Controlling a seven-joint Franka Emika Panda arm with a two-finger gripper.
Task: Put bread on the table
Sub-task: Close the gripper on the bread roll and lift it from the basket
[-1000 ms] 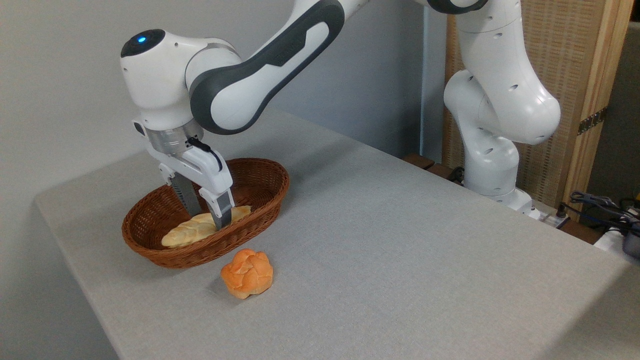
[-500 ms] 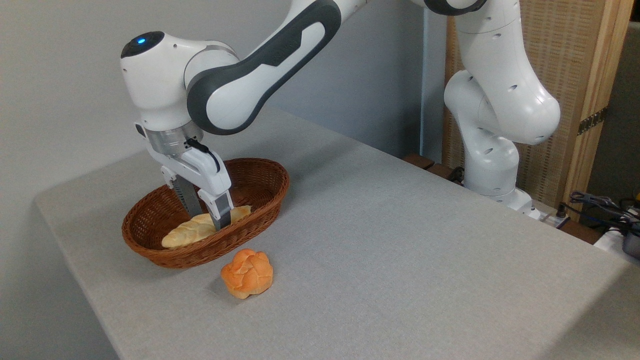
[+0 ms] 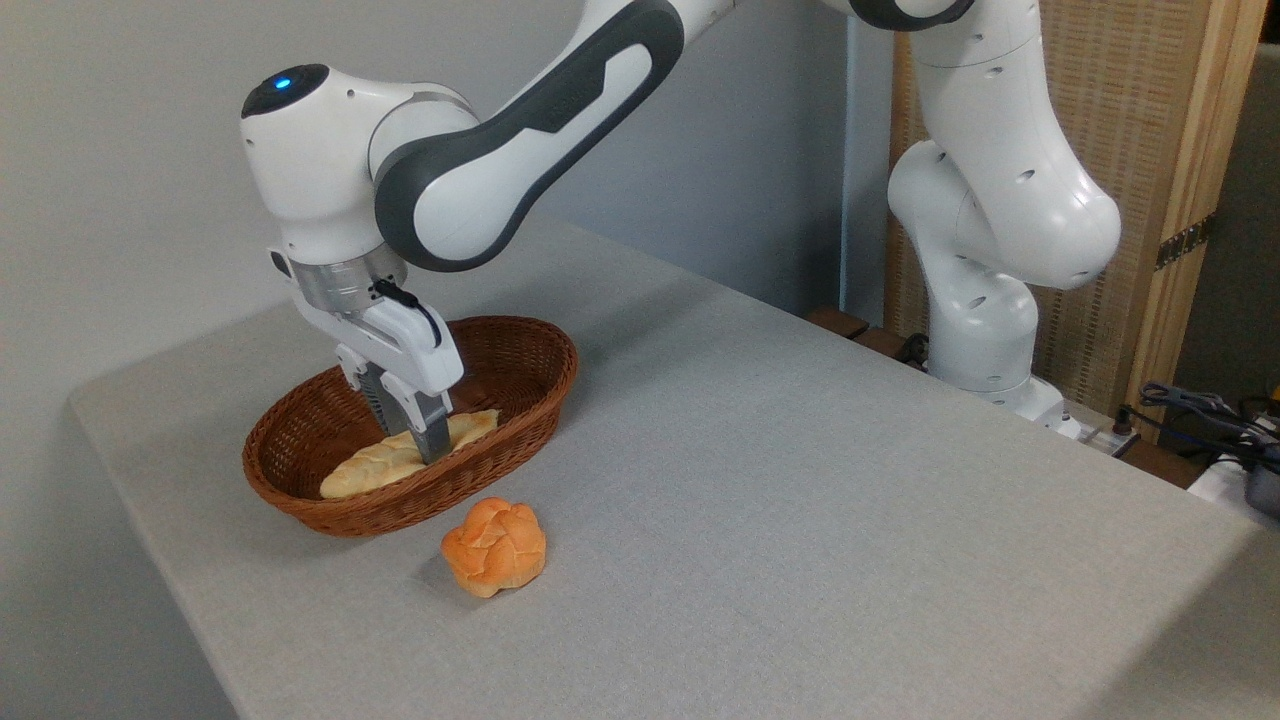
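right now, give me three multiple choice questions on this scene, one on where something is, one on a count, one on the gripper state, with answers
1. Where is the plaited loaf?
A. on the bare table
B. inside the wicker basket
C. on top of the round roll

2. How many pieces of bread are in view?
A. one
B. two
C. four

3. What is the gripper doing?
A. hanging open high above the table
B. closed on the round roll
C. fingers down in the basket, closed in on the loaf

Answers:
1. B, the loaf lies along the basket's floor, below its rim.
2. B, only the loaf and the round roll show, the roll sitting on the table in front of the basket.
3. C, the fingers stand close together at the loaf's middle, one on each side of it.
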